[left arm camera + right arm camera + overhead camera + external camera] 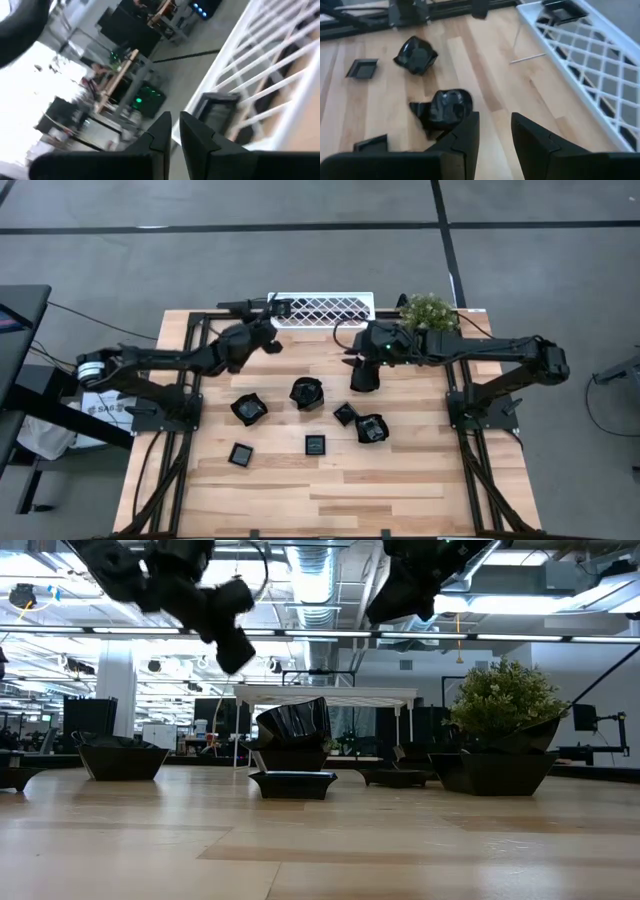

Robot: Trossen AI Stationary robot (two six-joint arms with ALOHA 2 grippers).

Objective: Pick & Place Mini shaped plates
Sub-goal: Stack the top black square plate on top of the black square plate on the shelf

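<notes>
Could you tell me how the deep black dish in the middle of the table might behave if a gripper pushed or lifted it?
The deep dish looks glossy, so it may slip between fingers. In the low view it sits tilted on another dish, so a push would probably tip or slide it off. Its thin, sharply shaped walls suggest it is stiff and light.

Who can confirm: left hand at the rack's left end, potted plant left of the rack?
No. The potted plant stands right of the white lattice rack, per the high view. The left hand is at the rack's left end.
</notes>
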